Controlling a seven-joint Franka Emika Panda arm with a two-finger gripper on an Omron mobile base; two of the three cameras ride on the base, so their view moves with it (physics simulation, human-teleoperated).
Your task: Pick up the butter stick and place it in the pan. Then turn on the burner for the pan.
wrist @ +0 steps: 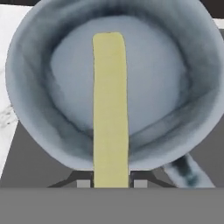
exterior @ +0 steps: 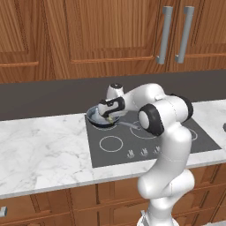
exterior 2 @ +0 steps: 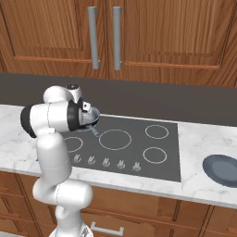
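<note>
The pan (wrist: 183, 78), a small round dark grey frying pan with a bluish-grey inside, sits on the back left of the cooktop (exterior: 176, 148). Its slim handle (wrist: 187, 171) points toward the front right. My gripper (wrist: 111, 183) hangs right over the pan's bowl and is shut on the butter stick (wrist: 110, 105), a pale yellow block that reaches out over the middle of the bowl. From the left base I see the pan (exterior: 98, 118) with my gripper (exterior: 109, 117) over it. The pan (exterior 2: 94, 115) also peeks out beside my arm. The burner is hidden under the pan.
A row of knobs (exterior: 144, 152) lines the cooktop's front edge. White rings (exterior 2: 115, 139) mark the other cooking zones. A dark grey plate (exterior 2: 223, 169) lies on the marble counter (exterior: 44, 150) at the right. Wooden cabinets with grey handles (exterior: 164, 35) hang above.
</note>
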